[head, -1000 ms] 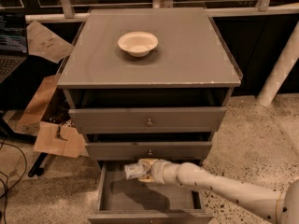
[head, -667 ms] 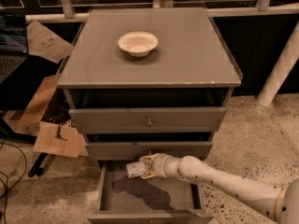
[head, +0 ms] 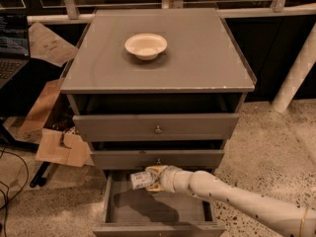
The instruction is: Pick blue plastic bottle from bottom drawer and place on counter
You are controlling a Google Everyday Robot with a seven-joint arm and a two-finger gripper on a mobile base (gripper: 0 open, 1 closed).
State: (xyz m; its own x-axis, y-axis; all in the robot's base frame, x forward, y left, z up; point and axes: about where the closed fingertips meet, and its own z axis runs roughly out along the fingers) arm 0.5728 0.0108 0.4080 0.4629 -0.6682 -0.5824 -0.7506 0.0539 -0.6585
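Observation:
My gripper [head: 154, 178] reaches in from the lower right on a white arm. It is shut on the blue plastic bottle [head: 140, 179], a small pale bottle with a whitish label that lies sideways in the grip. The bottle hangs above the grey floor of the open bottom drawer [head: 148, 209], just below the front of the middle drawer [head: 158, 158]. It casts a shadow on the drawer floor. The counter [head: 202, 58] is the flat grey cabinet top above.
A white bowl [head: 146, 45] sits on the counter towards the back. The top drawer [head: 157, 126] and the middle drawer stick out slightly, each with a round knob. Cardboard pieces [head: 60, 148] and cables lie on the floor at left. A white post [head: 296, 78] stands at right.
The gripper and the bottle have risen slightly above the drawer floor. The arm's elbow has moved right, out of view.

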